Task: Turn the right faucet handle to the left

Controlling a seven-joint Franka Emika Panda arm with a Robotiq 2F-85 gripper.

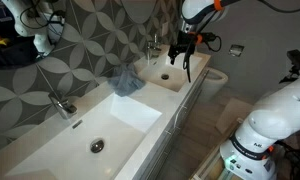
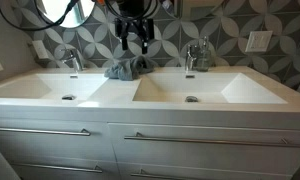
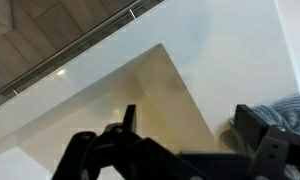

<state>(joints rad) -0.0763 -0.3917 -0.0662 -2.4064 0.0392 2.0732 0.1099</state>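
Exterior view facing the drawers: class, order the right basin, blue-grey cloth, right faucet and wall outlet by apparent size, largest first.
1. Right basin
2. Blue-grey cloth
3. Right faucet and wall outlet look about alike; not ranked.

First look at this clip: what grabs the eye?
The black gripper hangs open over the far white basin, with a crumpled blue-grey cloth on the counter between the two basins. Behind them, grey petal-pattern wall tiles dominate, and the chrome right faucet stands at the wall, apart from the gripper.
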